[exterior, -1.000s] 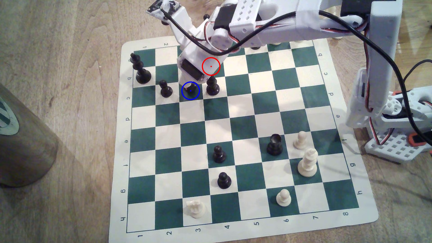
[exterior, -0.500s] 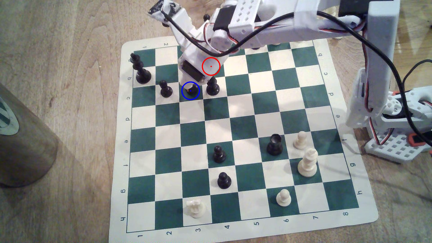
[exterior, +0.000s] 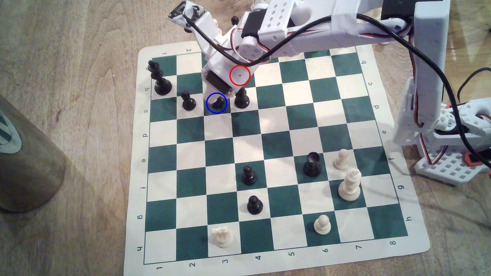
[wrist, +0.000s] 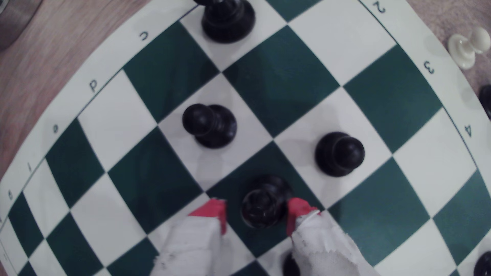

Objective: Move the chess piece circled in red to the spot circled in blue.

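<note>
Upper centre of the exterior view, the white arm reaches down over the chessboard (exterior: 276,254) and the pincer (exterior: 217,96) hangs right above the blue ring (exterior: 216,103), where the black bishop (exterior: 218,102) peeks out on that green square. A black pawn (exterior: 188,101) stands just to its left in frame, another dark piece (exterior: 241,98) just to its right.

Lower centre of the wrist view, the bishop (wrist: 264,205) stands on its dark square between the red fingertips (wrist: 212,212). One tip looks to touch it, the other shows a gap, so the pincer (wrist: 256,215) is spread. My call: widen evenly, then rise straight up, no sideways drift, or a tip clips the head and topples it into the neighbouring pawns (wrist: 210,124).
</note>
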Robot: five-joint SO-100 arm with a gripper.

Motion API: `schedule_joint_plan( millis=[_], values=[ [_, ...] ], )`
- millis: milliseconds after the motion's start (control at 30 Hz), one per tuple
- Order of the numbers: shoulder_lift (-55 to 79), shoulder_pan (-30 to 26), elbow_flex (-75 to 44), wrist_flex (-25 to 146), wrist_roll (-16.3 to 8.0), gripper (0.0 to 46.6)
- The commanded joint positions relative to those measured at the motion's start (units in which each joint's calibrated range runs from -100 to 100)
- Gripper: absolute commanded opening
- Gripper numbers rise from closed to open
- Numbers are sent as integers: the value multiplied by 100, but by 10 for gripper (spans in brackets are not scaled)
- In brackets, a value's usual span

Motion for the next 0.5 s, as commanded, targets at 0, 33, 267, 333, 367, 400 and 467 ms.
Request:
schedule_joint_plan(
  millis=[0, 33, 267, 333, 367, 400, 467],
  values=[
    [-255, -11, -479, -7, 0, 165],
    [-298, -3, -489, 43, 5, 166],
    [-867, -26, -561, 575, 20, 168],
    [-1028, -58, -561, 673, 15, 174],
    [-1215, -89, -561, 755, 0, 178],
    [-1317, -113, -561, 804, -5, 179],
    [-1537, -167, -561, 919, -10, 179]
  ],
)
